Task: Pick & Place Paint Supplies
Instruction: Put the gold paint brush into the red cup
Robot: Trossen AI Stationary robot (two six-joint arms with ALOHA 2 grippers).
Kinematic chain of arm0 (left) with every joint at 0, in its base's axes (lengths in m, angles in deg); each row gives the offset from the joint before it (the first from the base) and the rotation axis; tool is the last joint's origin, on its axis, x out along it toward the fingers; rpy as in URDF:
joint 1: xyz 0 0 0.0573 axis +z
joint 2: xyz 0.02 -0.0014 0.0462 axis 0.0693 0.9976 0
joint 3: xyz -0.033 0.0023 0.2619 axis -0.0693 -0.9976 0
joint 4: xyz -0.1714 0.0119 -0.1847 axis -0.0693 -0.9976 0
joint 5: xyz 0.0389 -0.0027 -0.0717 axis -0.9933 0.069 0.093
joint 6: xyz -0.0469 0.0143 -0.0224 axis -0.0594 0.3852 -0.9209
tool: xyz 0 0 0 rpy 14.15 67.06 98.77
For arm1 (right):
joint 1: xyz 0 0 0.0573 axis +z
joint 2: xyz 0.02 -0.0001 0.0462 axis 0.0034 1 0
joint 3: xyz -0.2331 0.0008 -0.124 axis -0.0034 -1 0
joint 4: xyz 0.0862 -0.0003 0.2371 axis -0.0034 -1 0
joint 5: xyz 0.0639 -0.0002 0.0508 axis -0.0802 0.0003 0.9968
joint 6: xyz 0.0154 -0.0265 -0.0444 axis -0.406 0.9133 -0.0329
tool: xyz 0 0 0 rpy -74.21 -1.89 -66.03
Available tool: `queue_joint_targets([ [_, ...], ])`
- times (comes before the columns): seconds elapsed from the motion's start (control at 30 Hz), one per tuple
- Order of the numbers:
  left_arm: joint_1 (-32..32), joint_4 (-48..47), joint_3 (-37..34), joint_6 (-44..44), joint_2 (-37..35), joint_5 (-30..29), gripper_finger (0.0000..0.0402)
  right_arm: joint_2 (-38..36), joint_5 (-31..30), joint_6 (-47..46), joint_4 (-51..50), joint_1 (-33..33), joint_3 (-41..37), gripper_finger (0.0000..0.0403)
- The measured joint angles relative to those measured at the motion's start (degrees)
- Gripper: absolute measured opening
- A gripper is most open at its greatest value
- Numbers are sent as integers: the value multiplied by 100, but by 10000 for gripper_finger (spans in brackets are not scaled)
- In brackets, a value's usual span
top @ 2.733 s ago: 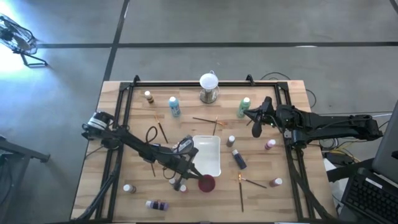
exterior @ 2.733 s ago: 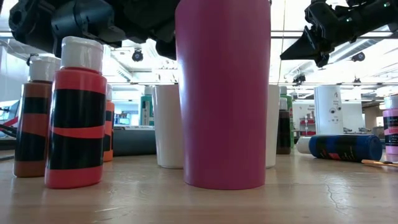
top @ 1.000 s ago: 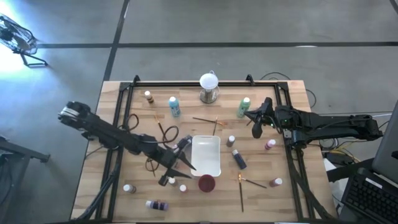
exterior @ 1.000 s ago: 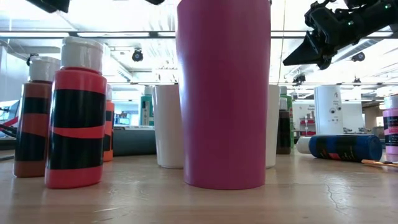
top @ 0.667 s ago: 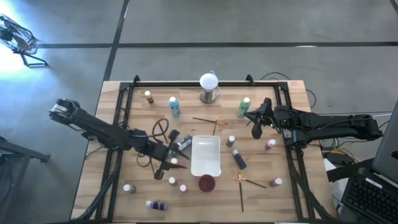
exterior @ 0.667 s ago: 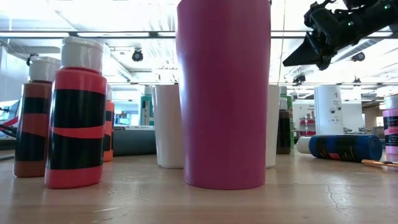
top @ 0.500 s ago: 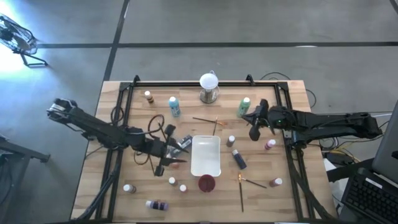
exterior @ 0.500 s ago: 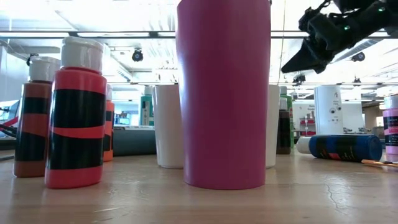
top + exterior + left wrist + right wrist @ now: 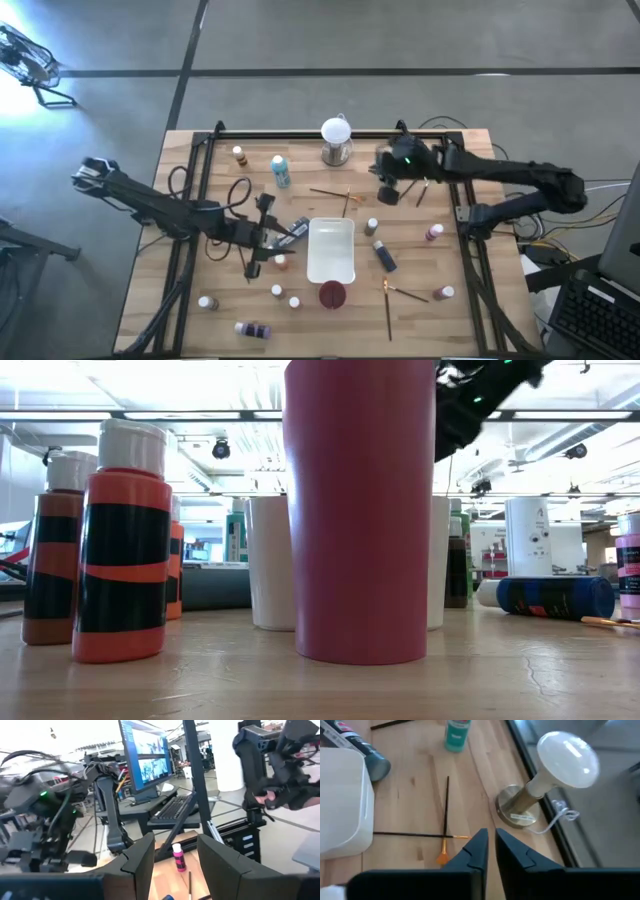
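Wood-grain table point(image 9: 440, 260) carries round-capped bottles; left pincer point(image 9: 170, 857) gapes empty, right pincer point(image 9: 491, 851) barely parted.

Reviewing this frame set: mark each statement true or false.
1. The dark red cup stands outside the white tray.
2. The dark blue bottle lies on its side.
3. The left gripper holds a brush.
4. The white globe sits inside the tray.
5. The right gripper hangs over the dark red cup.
1. True: the dark red cup stands just off one end of the white tray.
2. True: the dark blue bottle lies flat, right of the tray.
3. False: the left gripper is open, with nothing between its fingers.
4. False: the white globe stands at the table's far edge, apart from the tray.
5. False: the right gripper is over the table's far right part, near the globe.
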Motion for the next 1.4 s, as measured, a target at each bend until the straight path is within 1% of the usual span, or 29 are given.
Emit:
queue_joint_targets([
  [0.1, 0, -9, 0, 0, -95, -377, 156, 517, 413, -4, -215, -415, 428, 76],
  [0.17, 0, -140, 0, 2, -201, -739, 156, 870, 451, 79, -531, -588, 732, 101],
  [0.27, 0, -421, 0, 19, -422, -1375, 156, 1375, 445, 547, -1148, -669, 1185, 134],
  [0.33, 1, -587, 0, -6, -552, -1723, 156, 1710, 433, 805, -1334, -678, 1445, 151],
  [0.4, 4, -746, 0, -12, -643, -1885, 156, 2019, 436, 1060, -1377, -673, 1647, 163],
  [0.5, 2, -972, -2, -23, -776, -1900, 156, 2443, 435, 1401, -1482, -675, 1929, 174],
  [0.6, 2, -1118, -2, -138, -865, -1900, 156, 2802, 433, 1393, -1488, -688, 2147, 178],
  [0.7, 2, -1468, -2, -284, -902, -1915, 156, 3064, 434, 986, -1476, -744, 2367, 173],
  [0.77, 2, -1712, -5, -297, -886, -1916, 156, 3155, 442, 664, -1501, -778, 2454, 165],
  [0.87, 2, -1897, -9, -199, -763, -1916, 156, 3169, 429, 470, -1529, -785, 2466, 153],
  [0.97, 2, -1891, -11, -168, -621, -1915, 156, 3150, 434, 271, -1543, -797, 2462, 141],
  [1.2, 13, -1735, -11, -115, -196, -1915, 154, 3138, 413, -822, -1814, -855, 2481, 124],
  [1.4, 88, -1503, -11, 221, 156, -1915, 154, 3160, 446, -1711, -1808, -863, 2481, 131],
])
